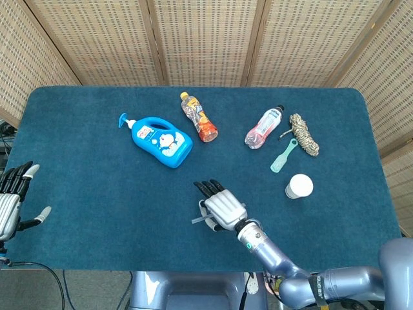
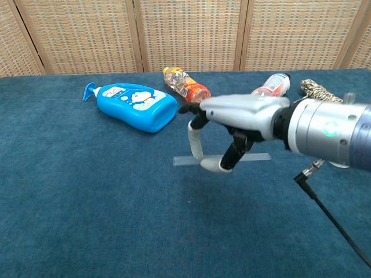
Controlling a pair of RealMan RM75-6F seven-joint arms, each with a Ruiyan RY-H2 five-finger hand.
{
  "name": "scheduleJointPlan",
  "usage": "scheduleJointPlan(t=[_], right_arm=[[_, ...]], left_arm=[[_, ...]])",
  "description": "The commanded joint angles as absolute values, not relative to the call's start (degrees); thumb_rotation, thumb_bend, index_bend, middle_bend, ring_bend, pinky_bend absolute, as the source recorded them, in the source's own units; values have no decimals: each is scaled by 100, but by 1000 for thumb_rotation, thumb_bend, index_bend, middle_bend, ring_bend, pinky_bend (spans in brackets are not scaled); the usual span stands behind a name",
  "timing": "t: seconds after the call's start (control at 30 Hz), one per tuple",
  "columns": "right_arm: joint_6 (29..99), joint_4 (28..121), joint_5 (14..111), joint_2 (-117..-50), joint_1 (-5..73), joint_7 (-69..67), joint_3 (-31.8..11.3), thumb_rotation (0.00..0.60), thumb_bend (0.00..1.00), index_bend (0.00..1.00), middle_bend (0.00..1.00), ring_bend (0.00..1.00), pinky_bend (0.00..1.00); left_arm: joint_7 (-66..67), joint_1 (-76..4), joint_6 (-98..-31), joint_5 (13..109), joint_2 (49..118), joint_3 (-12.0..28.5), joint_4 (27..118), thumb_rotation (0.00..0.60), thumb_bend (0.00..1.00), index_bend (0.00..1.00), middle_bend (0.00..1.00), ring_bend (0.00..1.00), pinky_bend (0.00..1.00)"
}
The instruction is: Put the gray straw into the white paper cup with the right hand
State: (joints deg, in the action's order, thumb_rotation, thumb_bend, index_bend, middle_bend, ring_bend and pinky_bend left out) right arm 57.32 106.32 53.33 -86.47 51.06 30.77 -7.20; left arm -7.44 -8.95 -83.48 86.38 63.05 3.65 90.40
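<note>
My right hand [image 1: 222, 206] [image 2: 237, 119] pinches the gray straw [image 2: 185, 160] between thumb and fingers and holds it level, lifted off the blue table. One end of the straw [image 1: 197, 220] pokes out to the left of the hand in the head view. The white paper cup [image 1: 299, 186] stands upright to the right of the hand and well apart from it; in the chest view my forearm hides it. My left hand [image 1: 13, 199] hovers over the table's left edge, fingers spread and holding nothing.
At the back lie a blue pump bottle [image 1: 159, 139], an orange drink bottle [image 1: 199, 119], a clear bottle with a pink label [image 1: 263, 128], a coiled rope [image 1: 304, 134] and a green brush [image 1: 284, 155] just behind the cup.
</note>
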Motion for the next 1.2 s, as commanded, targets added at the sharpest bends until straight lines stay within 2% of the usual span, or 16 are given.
scheduleJointPlan(t=[0.03,0.17,0.33,0.57,0.93,1.2], right_arm=[[5743,10944,5460,-8156,4925,2332,-1149,600,495,635,5,0,0],[5725,11104,5547,-7498,4529,925,-1674,600,496,635,12,0,0],[5432,10938,5672,-6896,4073,-604,-1971,600,496,635,18,0,0],[5245,10365,6175,-6497,3491,-2486,-2165,600,515,635,28,0,0],[5442,9202,7321,-6450,2732,-5175,-2018,600,521,635,31,0,0],[5508,8263,7866,-6835,2667,-6043,-1649,600,522,636,31,0,0]], left_arm=[[-742,-896,-8346,8642,6303,362,9042,600,286,0,0,0,0],[-750,-894,-8350,8664,6297,348,9056,600,285,0,0,0,0],[-783,-868,-8416,8706,6280,341,9072,600,286,0,0,0,0],[-811,-860,-8440,8725,6267,339,9090,600,285,0,0,0,0],[-905,-821,-8520,8719,6222,359,9109,600,286,0,0,0,0],[-819,-825,-8522,8775,6249,333,9130,600,285,0,0,0,0]])
